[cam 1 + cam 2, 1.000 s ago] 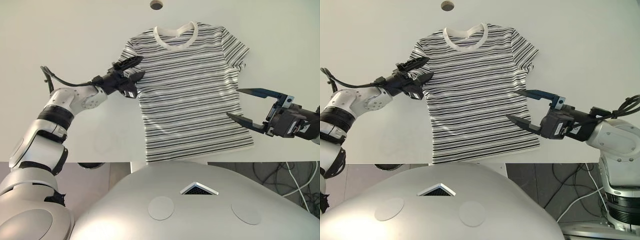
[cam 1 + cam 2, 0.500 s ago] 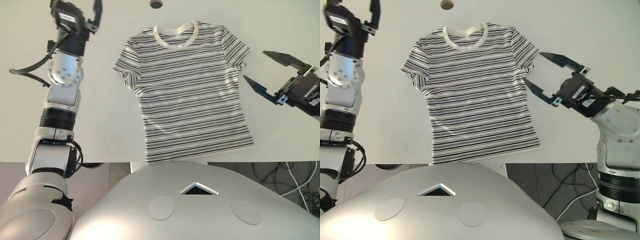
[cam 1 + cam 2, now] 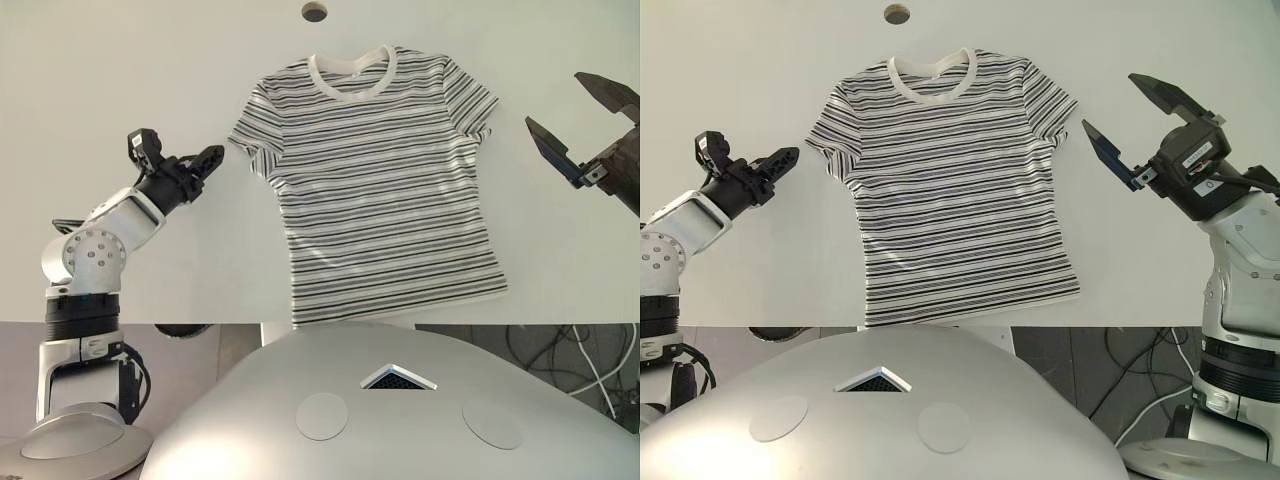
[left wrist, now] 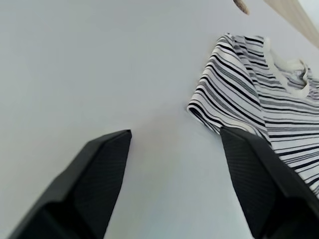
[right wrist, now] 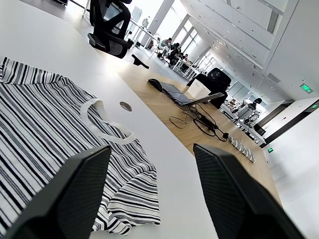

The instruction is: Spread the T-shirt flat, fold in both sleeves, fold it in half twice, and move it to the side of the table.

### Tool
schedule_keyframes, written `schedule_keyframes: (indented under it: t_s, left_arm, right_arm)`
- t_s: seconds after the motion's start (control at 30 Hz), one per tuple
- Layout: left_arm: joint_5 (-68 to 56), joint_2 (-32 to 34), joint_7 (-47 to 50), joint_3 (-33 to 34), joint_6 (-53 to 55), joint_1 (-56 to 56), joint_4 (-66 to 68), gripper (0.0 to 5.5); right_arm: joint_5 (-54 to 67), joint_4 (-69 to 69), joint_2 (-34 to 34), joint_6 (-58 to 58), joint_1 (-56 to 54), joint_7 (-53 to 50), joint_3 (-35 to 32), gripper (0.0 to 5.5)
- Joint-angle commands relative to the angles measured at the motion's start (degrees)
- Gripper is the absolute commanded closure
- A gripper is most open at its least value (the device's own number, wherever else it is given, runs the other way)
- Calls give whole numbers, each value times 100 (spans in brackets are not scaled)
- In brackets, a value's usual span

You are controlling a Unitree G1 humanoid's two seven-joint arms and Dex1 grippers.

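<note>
An open-plan office: a white surface (image 3: 120, 80) with a cable port (image 3: 314, 11) at 12 o'clock, loose cables (image 3: 585, 362) on the floor at 5 o'clock, an office chair (image 5: 107, 25) and a laptop (image 5: 183, 97) on a wooden desk (image 5: 149, 107) beyond.

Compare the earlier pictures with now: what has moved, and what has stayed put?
The left hand drew away from the left sleeve, swung up, then came down beside it, open. The right hand pulled back rightward from the T-shirt, open. The T-shirt stayed flat on the table.
</note>
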Motion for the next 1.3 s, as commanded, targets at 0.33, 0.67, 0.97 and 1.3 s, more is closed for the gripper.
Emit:
schedule_keyframes:
  t_s: [0.33, 0.67, 0.97, 1.3]
  left_arm:
    - [1505, -1087, -101, -572, 353, -615, 559, 218]
    - [1834, -1439, -183, -101, 436, -820, 874, 265]
    - [1954, -1606, -295, 66, 571, -825, 678, 429]
    - [2070, -1720, -376, 240, 578, -846, 573, 547]
  right_arm:
    - [-283, -89, 66, 23, -42, -14, 57, 240]
    - [-391, -64, 89, -35, -54, -25, 130, 237]
    - [-469, -27, 123, -81, -68, -21, 135, 237]
    - [-508, 18, 156, -128, -76, -29, 159, 237]
